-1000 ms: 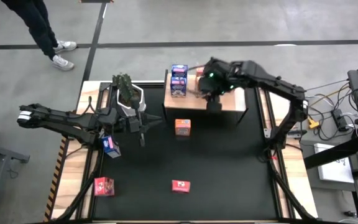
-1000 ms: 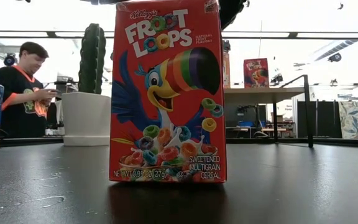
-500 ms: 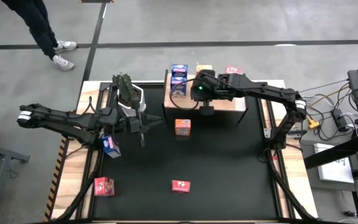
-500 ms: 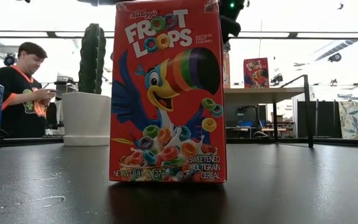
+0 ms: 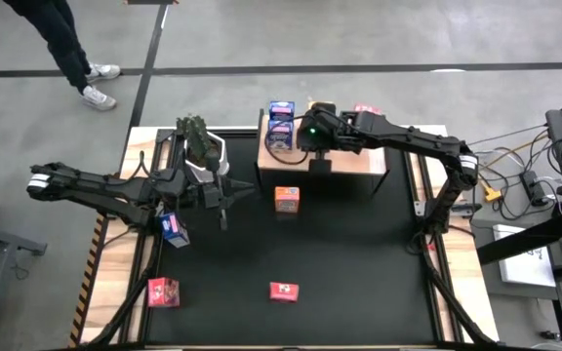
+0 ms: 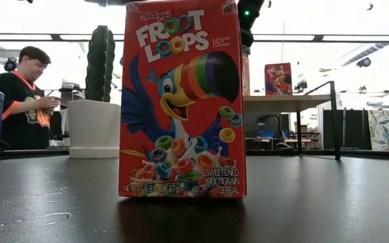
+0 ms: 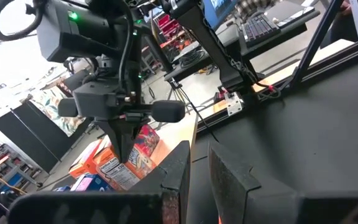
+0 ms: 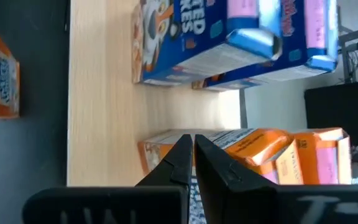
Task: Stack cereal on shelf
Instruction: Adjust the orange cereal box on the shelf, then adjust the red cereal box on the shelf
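Note:
The wooden shelf stands at the table's far side. On it are stacked blue cereal boxes, orange boxes and a red one. My right gripper is shut and empty, pointing down over the shelf by the orange boxes, beside the blue stack. My left gripper is partly open and waits over the mat's left part. An orange box, two red boxes and a blue box stand on the table. My right gripper's shut fingertips point down right at the top of an orange box on the shelf. Whether they touch it, I cannot tell.
A white pot with a cactus stands at the far left, near my left arm. A red Froot Loops box fills the low view. A person stands beyond the table. Open mat lies at the near right.
My right gripper has gone along the shelf toward the table's left edge, from the shelf's middle to beside the blue stack. The red box on the shelf's far right, hidden under the arm before, now shows. The boxes have kept still.

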